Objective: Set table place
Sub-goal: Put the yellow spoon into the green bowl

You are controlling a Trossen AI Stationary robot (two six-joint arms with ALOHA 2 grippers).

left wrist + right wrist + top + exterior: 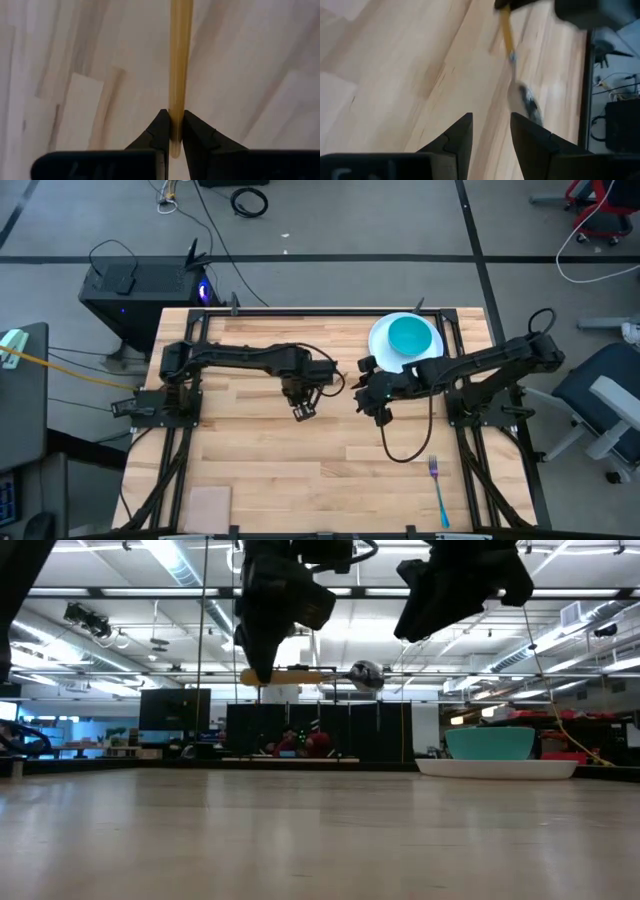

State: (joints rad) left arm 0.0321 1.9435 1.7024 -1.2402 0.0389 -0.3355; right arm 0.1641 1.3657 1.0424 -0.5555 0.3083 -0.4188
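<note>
Above mid-table your left gripper is clamped on the spoon — right gripper at 3 o'clock, jaws released, w/ nothing in them.

No readable text, labels or numbers anywhere

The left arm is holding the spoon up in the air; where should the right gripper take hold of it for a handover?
On the bare handle stretch of the spoon, between the left gripper, clamped at its end, and the bowl end. It hangs level above the table, so the open right gripper should probably straddle the thin handle from its own side.
</note>
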